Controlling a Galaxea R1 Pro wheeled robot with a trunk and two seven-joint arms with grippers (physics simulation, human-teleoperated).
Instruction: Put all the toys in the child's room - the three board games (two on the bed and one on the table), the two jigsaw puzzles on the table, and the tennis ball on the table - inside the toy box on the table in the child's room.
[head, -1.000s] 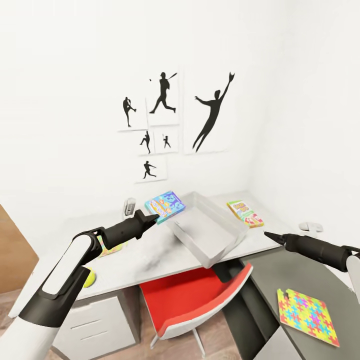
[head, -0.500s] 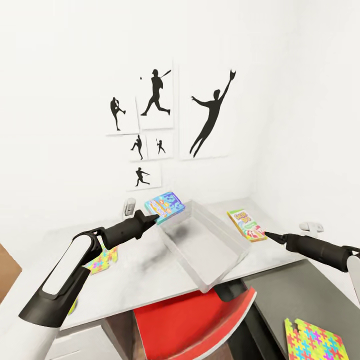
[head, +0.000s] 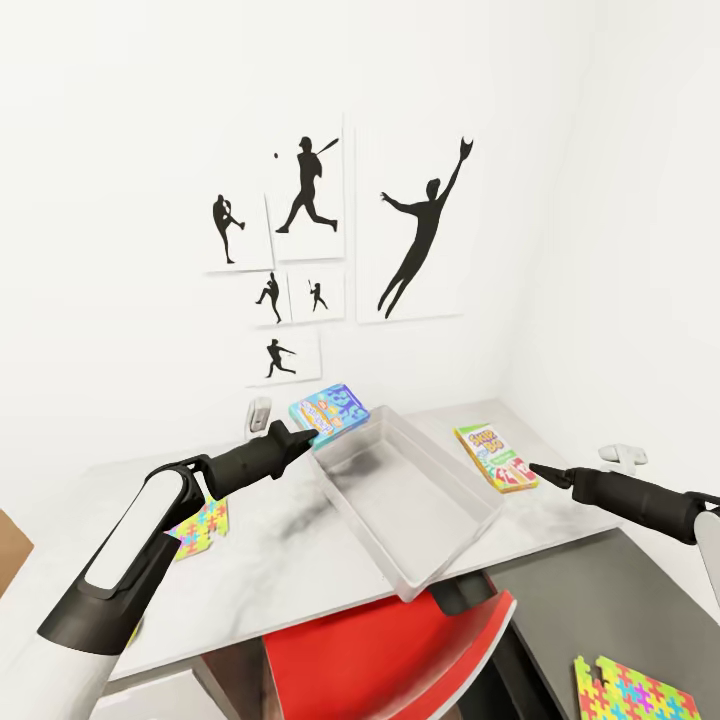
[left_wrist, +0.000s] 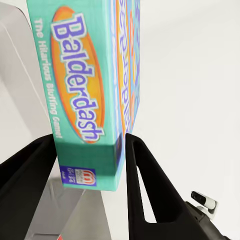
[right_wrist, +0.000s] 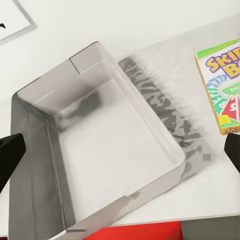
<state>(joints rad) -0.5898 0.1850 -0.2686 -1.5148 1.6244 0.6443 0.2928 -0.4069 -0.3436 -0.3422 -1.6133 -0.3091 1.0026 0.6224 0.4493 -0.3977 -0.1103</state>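
We see the left gripper (head: 302, 437) clamped on a board game (head: 331, 411), the teal "Balderdash" box, which in the left wrist view sits between the two black fingers (left_wrist: 145, 185) with its short end pinched; in the head view the box hangs just beside the far corner of the toy box (head: 404, 497), above the table (head: 270, 570); the bin itself lies empty, its grey floor bare in the right wrist view (right_wrist: 110, 150). We judge the step in hand to be the delivery of this first game; the next move calls for carrying the box inward over the bin's opening, lowering it, then parting the fingers. The right gripper (head: 537, 469) hovers near the Skip-Bo game (head: 494, 456), which lies flat on the table just beside the bin's right wall; its fingers appear spread at the edges of the right wrist view, holding nothing. One jigsaw puzzle (head: 203, 524) rests on the table beyond the left arm; another puzzle (head: 632, 690) lies on the darker desk wing, well apart from the bin.
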